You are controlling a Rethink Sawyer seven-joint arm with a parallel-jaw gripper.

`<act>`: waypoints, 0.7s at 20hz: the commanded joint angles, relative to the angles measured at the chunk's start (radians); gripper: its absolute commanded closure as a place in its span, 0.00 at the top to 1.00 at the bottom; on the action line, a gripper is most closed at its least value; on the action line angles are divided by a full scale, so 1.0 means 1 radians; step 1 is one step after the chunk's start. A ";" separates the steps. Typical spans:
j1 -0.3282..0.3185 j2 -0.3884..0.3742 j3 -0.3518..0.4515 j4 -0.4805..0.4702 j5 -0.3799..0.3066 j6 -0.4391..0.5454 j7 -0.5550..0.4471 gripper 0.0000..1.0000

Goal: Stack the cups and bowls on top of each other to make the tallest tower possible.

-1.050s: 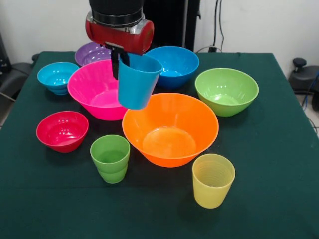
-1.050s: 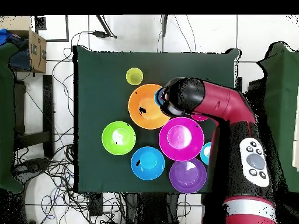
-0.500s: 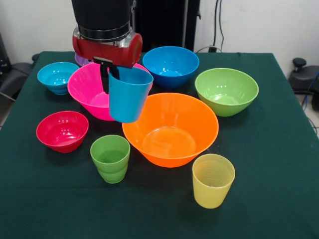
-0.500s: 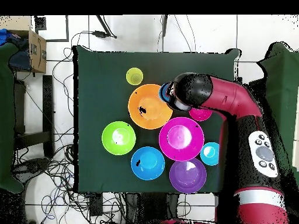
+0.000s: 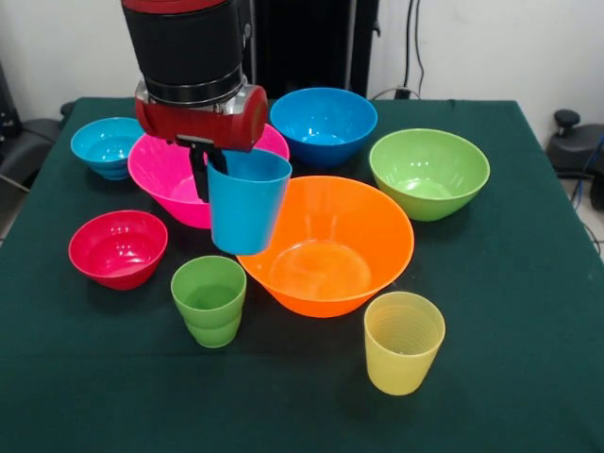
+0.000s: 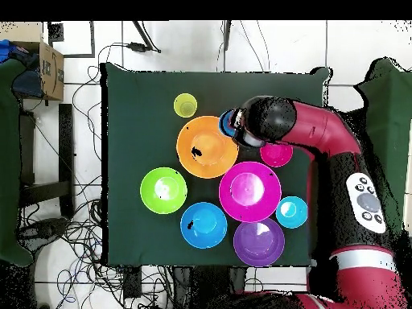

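Gripper (image 5: pixel 213 162) is clenched on the sky-blue cup (image 5: pixel 245 201), with one black finger (image 5: pixel 200 175) outside the wall and the other seemingly inside the rim, so the cup hangs upright with its mouth up. It is held in the air, clear of the tabletop (image 5: pixel 510 311), in front of the pink bowl (image 5: pixel 160 165) and beside the left rim of the orange bowl (image 5: pixel 326 247). I think this hold at the rim is chosen so that the bottom of the cup stays free to go down into another cup.

Below it and a little nearer to the camera stands the green cup (image 5: pixel 209 300), upright and empty. It looks like the base of the tower, and the blue cup is not yet directly above it. The yellow cup (image 5: pixel 403 341) stands alone near the front edge, well apart from the green one, probably waiting for its turn.

No bowl is stacked yet: the red bowl (image 5: pixel 118 247), the teal bowl (image 5: pixel 109 144), the blue bowl (image 5: pixel 324 123) and the green bowl (image 5: pixel 429 171) each sit separately on the cloth. From above, the purple bowl (image 6: pixel 258 241) is also seen; in the front view the arm (image 5: pixel 186 47) hides it.

My judgement is that the next move needs the cup centred over the green one before lowering, otherwise its bottom may catch the rim and tip the green cup over.
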 commanded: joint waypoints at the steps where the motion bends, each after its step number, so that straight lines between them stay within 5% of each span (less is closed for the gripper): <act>1: -0.034 0.092 0.136 -0.056 -0.088 0.125 -0.358 0.00; 14: -0.088 0.168 0.175 -0.127 -0.160 0.186 -0.449 0.00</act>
